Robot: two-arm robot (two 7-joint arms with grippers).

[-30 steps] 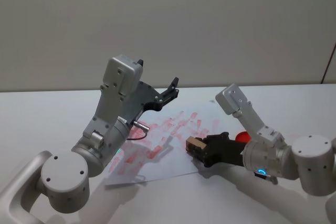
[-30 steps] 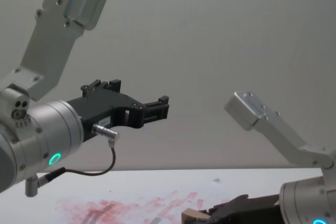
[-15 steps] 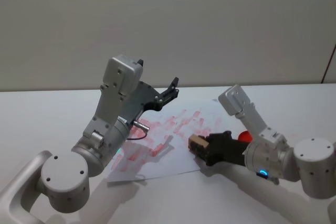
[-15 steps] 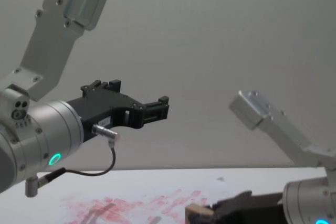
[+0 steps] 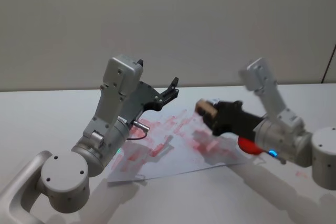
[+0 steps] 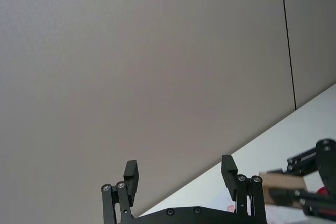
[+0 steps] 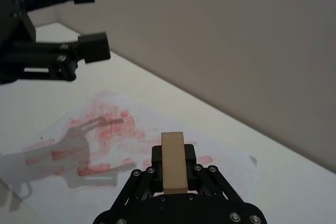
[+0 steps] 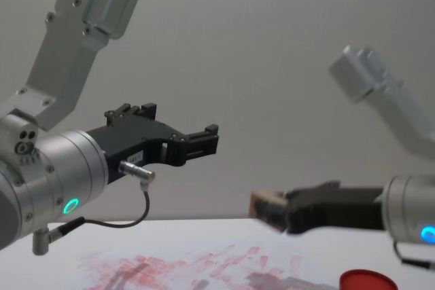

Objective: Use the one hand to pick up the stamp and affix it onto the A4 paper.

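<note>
While the white table (image 5: 42,114) spreads under everything, take your notes from the biggest piece down.

Left arm (image 5: 118,103): raised on the left, green ring lit. The left gripper (image 5: 172,85) hangs high in the air, near the far edge of the sheet. In the left wrist view you see its fingers spread wide, nothing between them.

Paper (image 5: 173,145): a white sheet lying flat on the table, between the two arms. Red-pink stamp marks and smears cover most of it, thickest toward the left half. The left arm's shadow falls across it.

Right arm (image 5: 278,137): reaches in from the right, blue ring lit. The right gripper (image 5: 211,113) is up in the air over the sheet's right part, well clear of the surface in the chest view. Its fingers are closed in on the wooden block, one on each long side.

Ink pad (image 5: 249,144): red and round, low on the table under the right arm, at the sheet's right edge. You cannot tell whether it touches the paper.

Stamp (image 7: 173,167): a pale tan wooden block, gripped in the right gripper and sticking out past the fingertips. It sits above the paper, not touching it.
</note>
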